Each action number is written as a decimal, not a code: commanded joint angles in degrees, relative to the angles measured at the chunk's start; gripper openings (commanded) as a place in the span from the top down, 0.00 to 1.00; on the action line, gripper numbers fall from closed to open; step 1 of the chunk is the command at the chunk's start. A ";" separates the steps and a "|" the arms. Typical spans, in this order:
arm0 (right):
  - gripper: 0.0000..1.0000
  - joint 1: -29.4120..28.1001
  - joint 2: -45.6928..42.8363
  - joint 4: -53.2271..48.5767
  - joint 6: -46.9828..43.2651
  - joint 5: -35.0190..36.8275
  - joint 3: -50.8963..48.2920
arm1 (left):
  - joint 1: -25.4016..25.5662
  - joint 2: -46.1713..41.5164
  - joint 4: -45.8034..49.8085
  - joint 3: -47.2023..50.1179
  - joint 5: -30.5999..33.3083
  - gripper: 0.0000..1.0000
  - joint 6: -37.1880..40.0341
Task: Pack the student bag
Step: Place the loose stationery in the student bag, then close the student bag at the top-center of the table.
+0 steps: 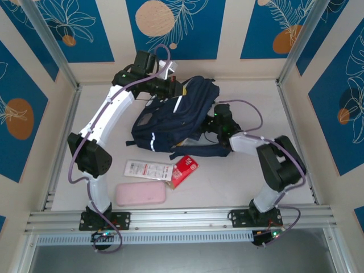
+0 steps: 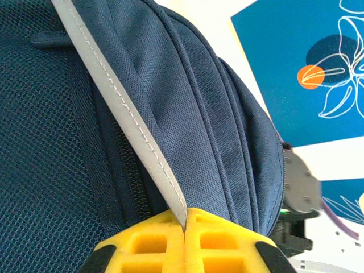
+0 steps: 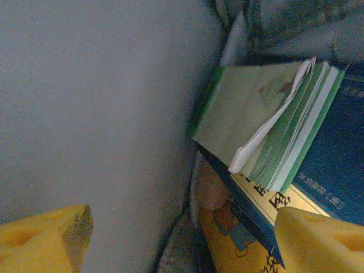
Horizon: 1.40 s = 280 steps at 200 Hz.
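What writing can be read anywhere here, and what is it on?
No text reads clearly.
White flat packet: red print, too small.
Red packet: white marks, too small.
Yellow-and-white book cover: dark Chinese characters, cut off, blurred.
Blue book cover: pale characters, blurred.
Navy-blue fabric backpack: no lettering legible.

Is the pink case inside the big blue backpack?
No, the flat pink rectangular case lies on the white table, apart from the navy-blue fabric backpack.

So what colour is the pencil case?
The pencil case is pale pink, clearest from the top camera.
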<state>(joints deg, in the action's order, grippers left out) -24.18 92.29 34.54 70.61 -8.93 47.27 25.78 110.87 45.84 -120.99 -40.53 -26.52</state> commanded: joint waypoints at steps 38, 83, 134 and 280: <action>0.14 1.20 -21.01 -19.03 -13.71 8.51 -7.55 | -2.30 -1.94 -6.69 0.45 0.17 1.00 -0.63; 0.18 0.04 -37.23 -31.70 -19.56 14.36 -12.91 | -4.47 -0.06 -8.90 1.38 6.82 1.00 -2.23; 0.22 -0.44 -50.96 -43.06 -22.13 15.19 -16.44 | -5.22 8.20 -6.45 -5.86 11.00 0.98 -1.58; 0.28 -6.19 -52.42 -51.08 -31.61 10.08 -15.53 | -1.17 -12.74 -13.55 17.06 17.37 0.50 -7.92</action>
<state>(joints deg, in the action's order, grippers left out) -29.08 39.66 -14.79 42.92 2.92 29.30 24.56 109.43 35.70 -110.83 -29.41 -31.64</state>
